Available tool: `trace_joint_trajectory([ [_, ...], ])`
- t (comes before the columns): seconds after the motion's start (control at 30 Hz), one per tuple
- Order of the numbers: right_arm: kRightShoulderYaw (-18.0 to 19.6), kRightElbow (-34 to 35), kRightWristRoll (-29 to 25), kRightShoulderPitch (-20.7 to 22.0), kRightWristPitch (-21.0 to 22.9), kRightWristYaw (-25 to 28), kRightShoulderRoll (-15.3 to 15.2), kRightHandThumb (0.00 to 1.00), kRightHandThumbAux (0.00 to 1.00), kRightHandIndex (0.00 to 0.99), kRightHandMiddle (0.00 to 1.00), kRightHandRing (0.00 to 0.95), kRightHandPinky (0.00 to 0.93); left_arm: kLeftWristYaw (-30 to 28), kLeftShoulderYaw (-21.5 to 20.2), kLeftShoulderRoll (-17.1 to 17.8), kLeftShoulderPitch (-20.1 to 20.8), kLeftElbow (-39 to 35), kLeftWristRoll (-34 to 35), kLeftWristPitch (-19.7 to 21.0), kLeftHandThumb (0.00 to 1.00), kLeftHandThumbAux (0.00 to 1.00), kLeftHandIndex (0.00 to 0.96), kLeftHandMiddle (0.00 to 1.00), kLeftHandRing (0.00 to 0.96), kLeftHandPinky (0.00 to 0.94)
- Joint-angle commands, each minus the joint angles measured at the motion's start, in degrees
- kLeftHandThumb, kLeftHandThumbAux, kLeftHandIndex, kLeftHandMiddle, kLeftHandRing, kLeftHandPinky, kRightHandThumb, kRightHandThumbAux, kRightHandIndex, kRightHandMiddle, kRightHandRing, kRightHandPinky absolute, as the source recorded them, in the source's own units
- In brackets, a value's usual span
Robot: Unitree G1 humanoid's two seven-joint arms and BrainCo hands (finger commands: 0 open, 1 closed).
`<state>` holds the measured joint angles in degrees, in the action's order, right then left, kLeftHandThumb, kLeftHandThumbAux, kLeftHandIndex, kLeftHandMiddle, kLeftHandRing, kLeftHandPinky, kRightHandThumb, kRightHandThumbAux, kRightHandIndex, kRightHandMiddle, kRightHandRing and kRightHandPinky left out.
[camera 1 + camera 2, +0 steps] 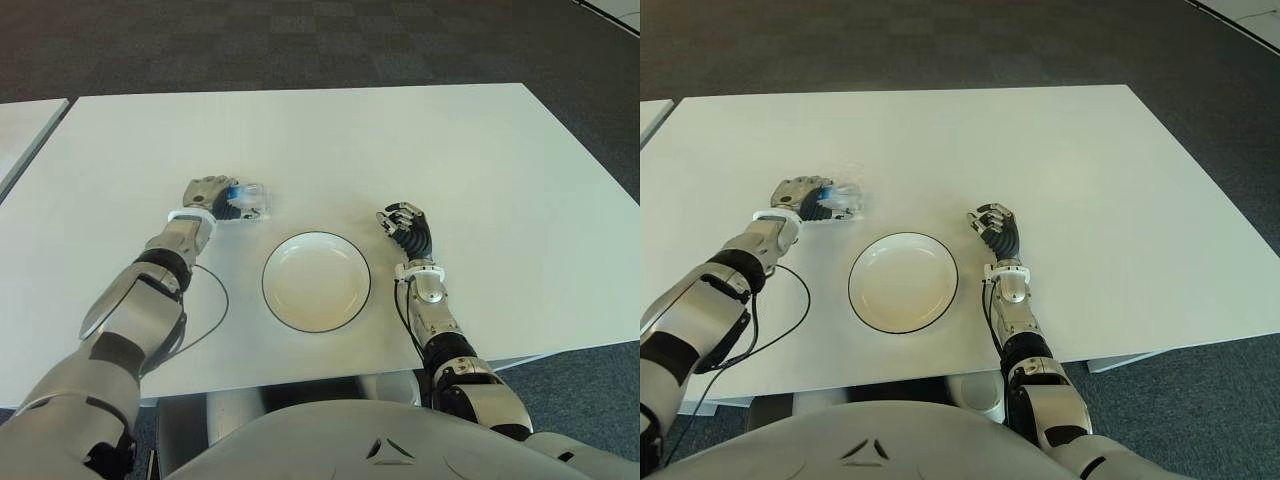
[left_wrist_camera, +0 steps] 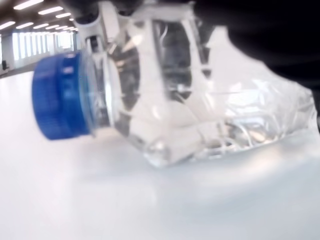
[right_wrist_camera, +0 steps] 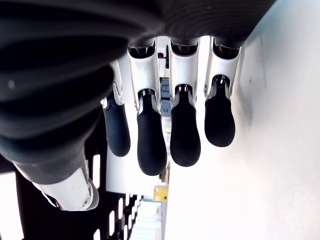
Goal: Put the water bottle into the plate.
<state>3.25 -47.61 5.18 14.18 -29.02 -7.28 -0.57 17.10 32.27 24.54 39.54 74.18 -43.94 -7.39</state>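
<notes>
A clear water bottle (image 1: 254,200) with a blue cap (image 2: 61,95) lies on its side on the white table (image 1: 400,140), up and to the left of the plate. My left hand (image 1: 210,196) is on the bottle's cap end. In the left wrist view its fingers (image 2: 150,35) curl over the crumpled bottle body (image 2: 235,120), which touches the table. The white plate (image 1: 316,285) with a dark rim sits near the table's front edge and holds nothing. My right hand (image 1: 404,224) shows just right of the plate, fingers (image 3: 185,130) relaxed, holding nothing.
A thin black cable (image 1: 218,305) loops on the table beside my left forearm. The table's front edge (image 1: 560,352) runs close behind my right wrist. A second table's corner (image 1: 25,125) shows at the far left.
</notes>
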Motion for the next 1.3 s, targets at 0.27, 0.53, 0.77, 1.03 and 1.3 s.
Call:
trace_joint_trajectory([
  [0.27, 0.1, -4.8, -0.7, -4.8, 5.1, 0.7, -0.1, 0.706, 0.726, 0.435, 0.666, 0.662, 0.661, -3.0, 0.7, -1.9, -5.1, 2.1, 1.3, 1.8, 0.847, 0.647, 0.403, 0.55, 0.759, 0.793],
  [0.53, 0.2, -4.7, -0.7, -4.7, 5.0, 0.9, -0.1, 0.706, 0.726, 0.435, 0.669, 0.669, 0.669, -2.9, -0.5, -2.7, -5.3, 1.0, 3.6, 4.2, 0.852, 0.664, 0.402, 0.551, 0.836, 0.867],
  [0.77, 0.2, -4.7, -0.7, -4.6, 5.1, 0.7, -0.1, 0.707, 0.726, 0.435, 0.67, 0.667, 0.664, -3.1, -1.8, -3.0, -5.4, 1.0, 5.1, 4.5, 0.851, 0.668, 0.399, 0.549, 0.856, 0.878],
  [1.03, 0.2, -4.6, -0.5, -4.6, 5.3, 0.4, -0.2, 0.707, 0.726, 0.435, 0.662, 0.656, 0.651, -3.7, -2.4, -3.2, -5.6, 0.2, 6.0, 5.8, 0.851, 0.669, 0.399, 0.55, 0.863, 0.878],
  [1.3, 0.1, -4.8, -0.3, -4.5, 4.7, 0.4, -0.4, 0.707, 0.726, 0.435, 0.663, 0.659, 0.663, -3.9, -2.9, -3.4, -5.8, -0.2, 6.7, 7.1, 0.85, 0.669, 0.398, 0.549, 0.862, 0.874],
])
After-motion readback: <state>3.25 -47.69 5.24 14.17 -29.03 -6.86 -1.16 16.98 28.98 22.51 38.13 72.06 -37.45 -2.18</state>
